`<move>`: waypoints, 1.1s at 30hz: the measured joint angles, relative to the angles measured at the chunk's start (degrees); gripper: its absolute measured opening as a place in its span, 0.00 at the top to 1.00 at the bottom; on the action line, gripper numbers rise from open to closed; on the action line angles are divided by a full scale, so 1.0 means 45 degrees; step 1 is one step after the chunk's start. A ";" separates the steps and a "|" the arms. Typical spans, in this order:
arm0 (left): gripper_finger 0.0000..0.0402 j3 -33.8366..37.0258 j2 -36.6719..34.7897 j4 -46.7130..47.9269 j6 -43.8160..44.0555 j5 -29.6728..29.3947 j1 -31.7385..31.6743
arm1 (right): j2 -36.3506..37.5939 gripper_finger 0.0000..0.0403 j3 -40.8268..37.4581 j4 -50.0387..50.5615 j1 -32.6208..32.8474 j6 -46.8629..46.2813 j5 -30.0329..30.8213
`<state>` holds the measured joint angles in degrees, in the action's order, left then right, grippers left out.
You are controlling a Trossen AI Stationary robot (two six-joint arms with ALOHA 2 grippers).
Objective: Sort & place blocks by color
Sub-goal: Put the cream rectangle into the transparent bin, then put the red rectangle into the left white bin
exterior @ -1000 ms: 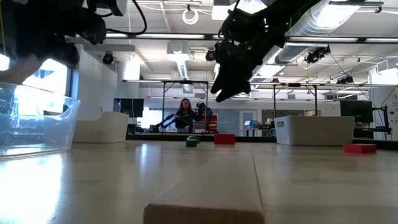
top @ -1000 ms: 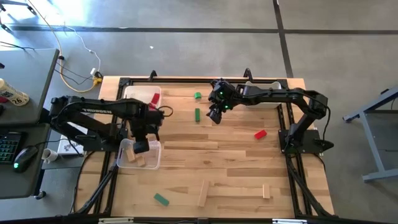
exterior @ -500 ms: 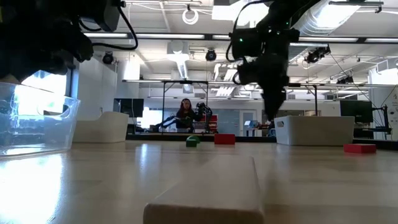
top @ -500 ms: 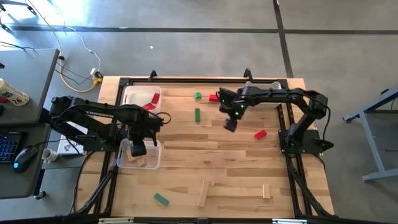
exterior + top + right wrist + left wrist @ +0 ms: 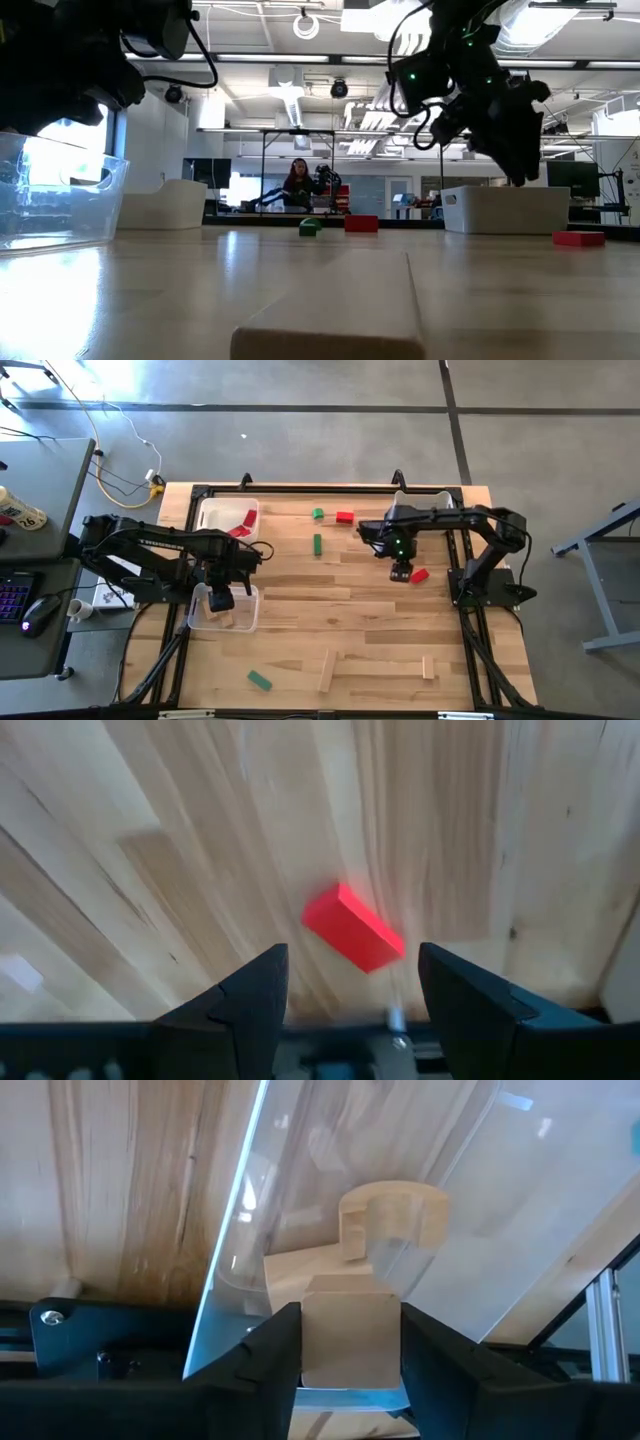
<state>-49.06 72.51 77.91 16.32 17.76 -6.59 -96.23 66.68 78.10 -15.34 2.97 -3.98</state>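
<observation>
High view: the left end effector hangs over the clear bin; the right end effector hovers just beside a red block on the bench.

Left wrist view: fingers flank a plain wood block above the bin; whether they grip it, I cannot tell.

Right wrist view: jaws apart, empty, the red block lying between them.

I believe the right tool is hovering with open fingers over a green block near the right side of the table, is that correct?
Not quite: the block under the right tool is red, not green, as the right wrist view shows. The rest holds: the tool hovers over it with open fingers, near the right side of the table.
</observation>
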 joint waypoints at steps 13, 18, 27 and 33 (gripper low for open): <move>0.51 0.0000 0.0000 0.0063 0.0005 -0.0118 -0.0004 | 0.1595 0.48 -0.0002 -0.0098 0.0945 0.0950 0.0552; 0.50 -0.0006 0.0000 0.0068 0.0005 -0.0061 -0.0005 | 0.2887 0.48 -0.0002 -0.0320 0.1192 0.1109 0.0619; 0.51 -0.1333 -0.0036 0.0129 -0.0097 -0.0672 -0.0005 | 0.4402 0.48 -0.0510 -0.0785 0.1361 0.1053 0.0889; 0.50 -0.2593 -0.0121 0.0158 -0.0432 -0.1206 -0.0005 | 0.5374 0.48 -0.2644 -0.1551 0.1365 0.0491 0.0693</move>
<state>-60.73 71.96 78.62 14.37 12.33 -6.61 -72.04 54.78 71.12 -9.19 5.18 -0.86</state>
